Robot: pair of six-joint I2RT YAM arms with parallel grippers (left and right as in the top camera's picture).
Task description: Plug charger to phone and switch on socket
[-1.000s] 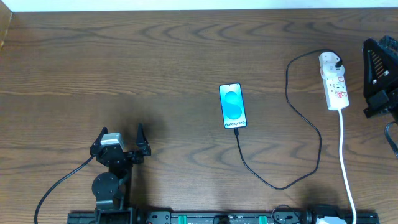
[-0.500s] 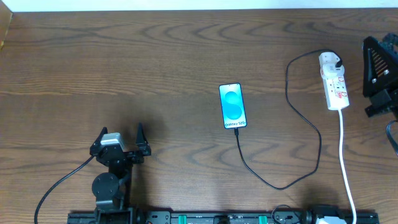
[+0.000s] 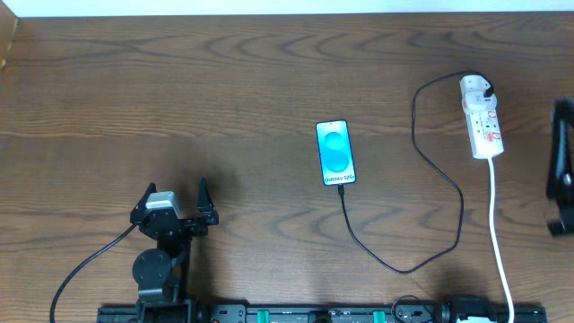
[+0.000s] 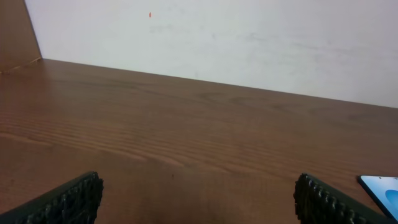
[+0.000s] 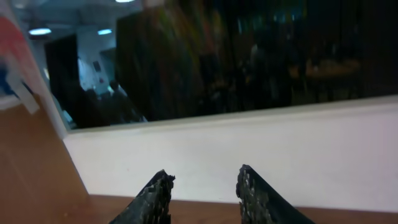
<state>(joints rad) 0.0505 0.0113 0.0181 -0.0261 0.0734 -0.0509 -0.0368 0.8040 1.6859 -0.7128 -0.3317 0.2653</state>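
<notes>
The phone (image 3: 335,152) lies face up mid-table, its blue screen lit. The charger's black cable (image 3: 395,266) runs from the phone's near edge, loops across the table and rises to the white plug head (image 3: 475,87) seated in the far end of the socket (image 3: 485,130), a white power strip at the right. My left gripper (image 3: 175,188) rests low at the front left, wide open and empty (image 4: 198,193); a corner of the phone (image 4: 380,186) shows at its right. My right gripper (image 5: 202,180) is lifted and faces the wall, its jaws apart with nothing between them.
The socket's white cord (image 3: 499,242) runs down to the front edge. My right arm (image 3: 561,170) shows as a dark strip at the right frame edge, beside the socket. A white wall (image 4: 217,37) borders the far side of the table.
My right arm has drawn away from the socket toward the right edge and turned upward, its jaws opening a little. The left arm, phone and cable have not moved.
</notes>
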